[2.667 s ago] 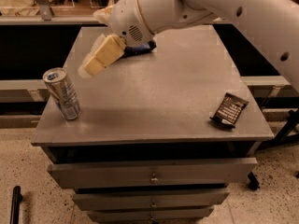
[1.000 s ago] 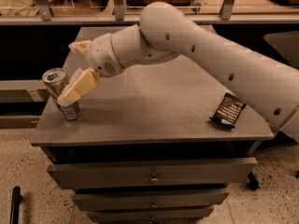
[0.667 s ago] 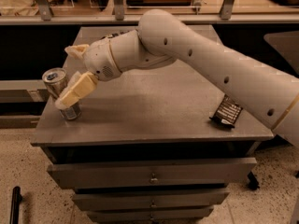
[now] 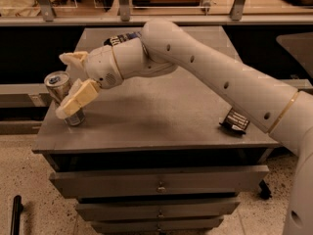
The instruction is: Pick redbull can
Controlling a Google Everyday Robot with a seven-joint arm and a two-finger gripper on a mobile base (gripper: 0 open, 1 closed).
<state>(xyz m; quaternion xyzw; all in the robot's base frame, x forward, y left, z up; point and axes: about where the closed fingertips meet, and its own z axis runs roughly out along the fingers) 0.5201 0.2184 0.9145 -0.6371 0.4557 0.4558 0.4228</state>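
Observation:
The redbull can (image 4: 57, 81), slim and silver-blue with a shiny top, stands upright at the left edge of the grey table (image 4: 161, 116). My gripper (image 4: 61, 86) has reached it from the right. One cream finger (image 4: 72, 58) lies behind the can. The other finger (image 4: 77, 98) crosses in front of the can's body and hides part of it. The fingers stand apart with the can between them. The can still rests on the table. My white arm spans the table from the right.
A flat black bar wrapper (image 4: 234, 121) lies near the table's right front edge. A dark blue snack bag (image 4: 121, 38) shows at the back, partly behind my arm. Drawers (image 4: 159, 185) sit under the tabletop. A railing runs behind the table.
My gripper has moved down and left from the middle back of the table to the can, and its fingers now straddle it. The can has not moved.

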